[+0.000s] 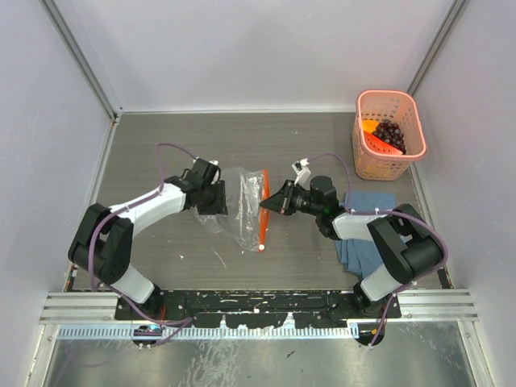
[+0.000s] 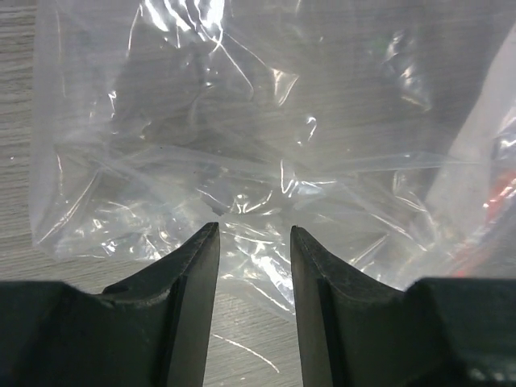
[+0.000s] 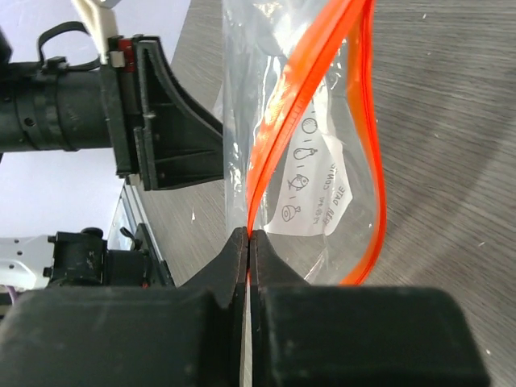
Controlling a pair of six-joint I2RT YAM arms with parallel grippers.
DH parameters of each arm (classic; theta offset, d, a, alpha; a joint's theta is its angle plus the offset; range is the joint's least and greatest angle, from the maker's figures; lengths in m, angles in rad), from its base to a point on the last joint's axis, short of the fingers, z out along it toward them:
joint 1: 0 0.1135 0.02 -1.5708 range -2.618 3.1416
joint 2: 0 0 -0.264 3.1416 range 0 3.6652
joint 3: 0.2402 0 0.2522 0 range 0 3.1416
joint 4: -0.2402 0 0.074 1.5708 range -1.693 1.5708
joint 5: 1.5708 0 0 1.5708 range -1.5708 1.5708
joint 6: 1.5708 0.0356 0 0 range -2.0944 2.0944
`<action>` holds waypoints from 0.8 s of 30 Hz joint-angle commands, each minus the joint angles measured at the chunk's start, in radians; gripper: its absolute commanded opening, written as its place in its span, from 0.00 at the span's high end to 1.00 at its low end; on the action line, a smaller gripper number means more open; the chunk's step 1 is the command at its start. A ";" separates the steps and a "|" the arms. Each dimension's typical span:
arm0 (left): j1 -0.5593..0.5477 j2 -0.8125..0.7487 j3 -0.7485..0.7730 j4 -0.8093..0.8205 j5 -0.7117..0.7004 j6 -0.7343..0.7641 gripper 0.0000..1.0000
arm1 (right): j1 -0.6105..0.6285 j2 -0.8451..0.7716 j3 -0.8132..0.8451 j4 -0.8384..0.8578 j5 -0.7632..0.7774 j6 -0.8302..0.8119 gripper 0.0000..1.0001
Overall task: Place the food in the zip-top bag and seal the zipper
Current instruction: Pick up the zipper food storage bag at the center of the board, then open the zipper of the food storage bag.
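Observation:
The clear zip-top bag (image 1: pixel 242 214) is held up by its mouth between my two arms, its closed end down at the table, its mouth facing right. My right gripper (image 3: pixel 248 234) is shut on one lip of the red-orange zipper (image 3: pixel 302 89); the other lip bows away, so the mouth gapes. In the top view the right gripper (image 1: pixel 270 204) sits at the zipper (image 1: pixel 264 211). My left gripper (image 2: pixel 255 230) is open at the bag's (image 2: pixel 242 121) closed end, plastic lying between its tips. The food sits in the pink basket (image 1: pixel 419 129): a dark grape bunch (image 1: pixel 389 135) and an orange fruit (image 1: pixel 369 127).
A folded blue cloth (image 1: pixel 367 201) lies under my right arm at the right side of the table. The basket stands in the back right corner against the wall. White walls close in the table on three sides.

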 commanded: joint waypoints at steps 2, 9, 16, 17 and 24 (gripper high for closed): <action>-0.008 -0.103 -0.006 0.044 -0.003 -0.016 0.57 | 0.018 -0.095 0.050 -0.097 0.097 -0.069 0.99; -0.057 -0.242 -0.005 0.000 -0.109 -0.035 0.50 | 0.063 -0.215 0.099 -0.278 0.253 -0.076 0.99; -0.232 -0.416 0.013 -0.009 -0.313 -0.021 0.46 | 0.113 -0.304 0.141 -0.392 0.396 -0.033 0.99; -0.260 -0.429 0.017 0.000 -0.345 -0.011 0.46 | 0.117 -0.309 0.145 -0.397 0.408 -0.024 0.99; -0.465 -0.435 0.029 0.093 -0.529 0.077 0.44 | 0.145 -0.329 0.165 -0.429 0.446 0.053 0.99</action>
